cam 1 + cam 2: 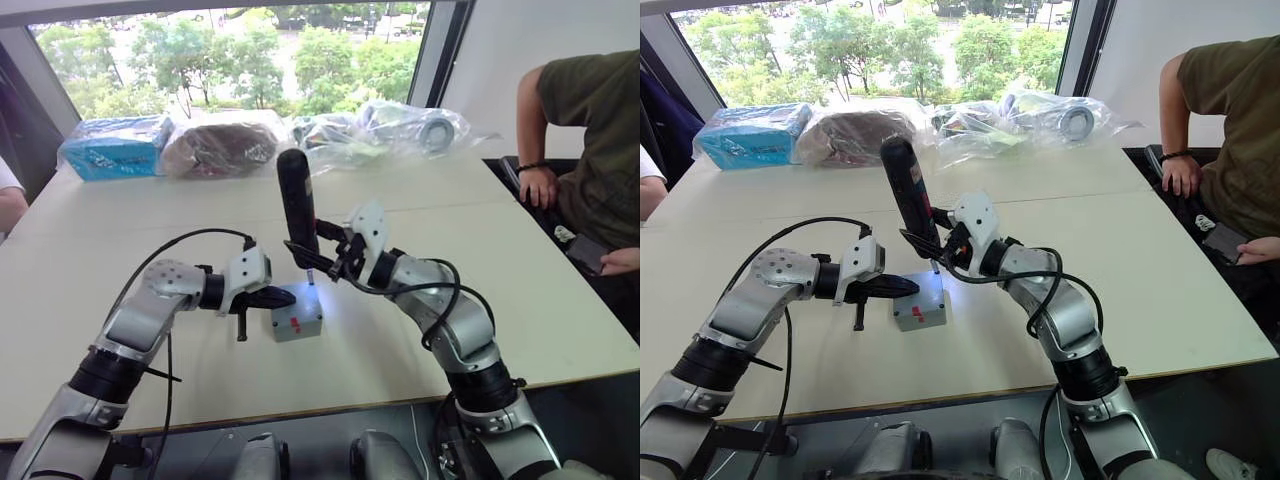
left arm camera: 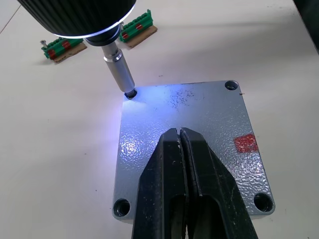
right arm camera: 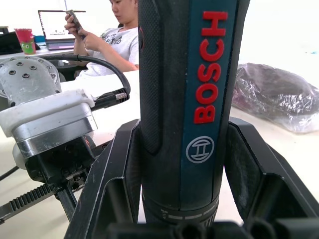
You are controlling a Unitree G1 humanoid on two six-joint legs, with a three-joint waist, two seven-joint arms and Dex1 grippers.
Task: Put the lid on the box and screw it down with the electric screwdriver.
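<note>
While the right gripper point(image 3: 184, 164) clamps the black pen-shaped electric screwdriver point(image 1: 298, 205), its bit sits in the grey square metal lid's point(image 2: 199, 129) corner hole at one o'clock; left gripper's point(image 2: 180, 144) fingers press closed, empty, on the lid.

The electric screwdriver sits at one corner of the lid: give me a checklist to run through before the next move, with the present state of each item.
1. Lid seated on the box: ok, edges look flush.
2. Electric screwdriver gripped by the right gripper: ok, fingers clamp its body, tool roughly upright.
3. Bit in the corner hole: ok, tip sits in the lit corner recess.
4. Left gripper steadying the lid: ok, shut fingers press on its top.
5. Screws in the other three corner holes: cannot tell; the recesses look dark.
6. Bit engaged with a screw head: cannot tell, hidden by the bit.
</note>
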